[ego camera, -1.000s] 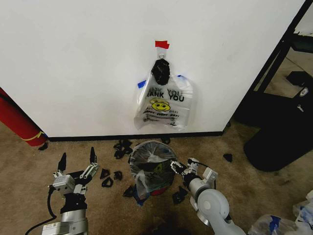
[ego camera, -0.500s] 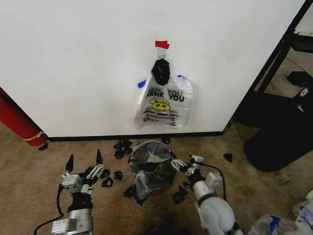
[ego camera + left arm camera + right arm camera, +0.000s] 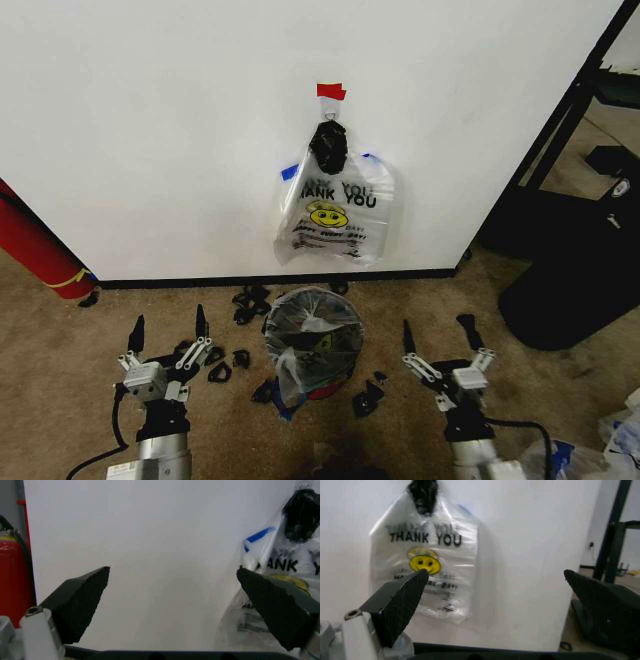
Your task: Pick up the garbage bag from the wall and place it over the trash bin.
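The trash bin (image 3: pixel 335 383), small and round with a red base, stands on the carpet below the wall (image 3: pixel 150 130). A garbage bag (image 3: pixel 300 332) of clear plastic with a yellow smiley lies over the bin's mouth and hangs down its front. My left gripper (image 3: pixel 168 318) is open to the left of the bin, apart from it. To the right of the bin, my right gripper (image 3: pixel 436 326) is open and holds nothing. Both point at the wall. The left gripper (image 3: pixel 172 570) and right gripper (image 3: pixel 495 572) stand wide with nothing between them.
A bunch of like bags (image 3: pixel 335 215) hangs under a black knot (image 3: pixel 329 145) below red tape (image 3: pixel 331 91); the bunch (image 3: pixel 427 566) faces the right wrist. Red cylinder (image 3: pixel 35 250) at left, big black object (image 3: pixel 570 280) at right, black bits (image 3: pixel 240 355) on carpet.
My right gripper has drawn back from the bin's rim to the right and now points at the wall, open. The left gripper has shifted only slightly.
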Controlling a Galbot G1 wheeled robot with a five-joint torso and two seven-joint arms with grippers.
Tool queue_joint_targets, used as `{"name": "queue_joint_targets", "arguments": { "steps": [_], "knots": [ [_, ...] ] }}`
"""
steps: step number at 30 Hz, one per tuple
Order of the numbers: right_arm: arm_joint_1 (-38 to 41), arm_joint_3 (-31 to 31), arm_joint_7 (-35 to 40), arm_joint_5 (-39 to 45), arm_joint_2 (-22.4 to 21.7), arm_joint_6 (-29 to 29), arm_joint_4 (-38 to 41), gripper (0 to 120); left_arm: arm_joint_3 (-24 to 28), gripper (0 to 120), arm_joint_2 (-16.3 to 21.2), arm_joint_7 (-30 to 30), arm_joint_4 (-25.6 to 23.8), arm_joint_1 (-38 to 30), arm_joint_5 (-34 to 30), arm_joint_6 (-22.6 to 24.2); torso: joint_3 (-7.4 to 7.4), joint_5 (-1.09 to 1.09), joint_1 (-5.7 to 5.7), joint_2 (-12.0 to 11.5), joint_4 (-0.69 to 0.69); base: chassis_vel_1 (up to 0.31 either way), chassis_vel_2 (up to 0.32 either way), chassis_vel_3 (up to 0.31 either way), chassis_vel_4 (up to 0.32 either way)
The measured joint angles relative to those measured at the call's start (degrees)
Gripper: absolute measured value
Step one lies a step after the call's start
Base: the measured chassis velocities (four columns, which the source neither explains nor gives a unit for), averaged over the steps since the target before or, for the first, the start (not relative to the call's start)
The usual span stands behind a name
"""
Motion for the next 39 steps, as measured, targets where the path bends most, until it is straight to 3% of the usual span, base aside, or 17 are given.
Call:
{"name": "queue_joint_targets", "arguments": {
  "steps": [16, 25, 39],
  "knots": [
    [-3.5, 0.0, 2.9, -1.2, 1.5, 5.5, -1.3, 100, 3.1, 100, -3.7, -0.2, 0.3, -0.1, 4.5, -0.3, 0.0, 0.0, 0.0, 0.0, 0.0, 0.0, 0.0, 0.0, 0.0],
    [-5.4, -0.2, 5.8, -2.3, 3.6, 6.6, 0.6, 100, 2.7, 100, -0.9, -0.4, -0.1, 0.1, 4.4, -0.4, 0.0, -0.01, 0.0, 0.0, -0.01, 0.0, 0.0, 0.0, 0.0],
    [-5.9, -1.3, 5.9, -3.3, 4.3, 3.5, 3.8, 100, 1.6, 100, 0.9, -0.4, 0.4, -1.0, 1.6, 0.6, 0.0, -0.01, 0.0, 0.0, 0.0, 0.0, 0.0, 0.0, 0.0]
  ]
}}
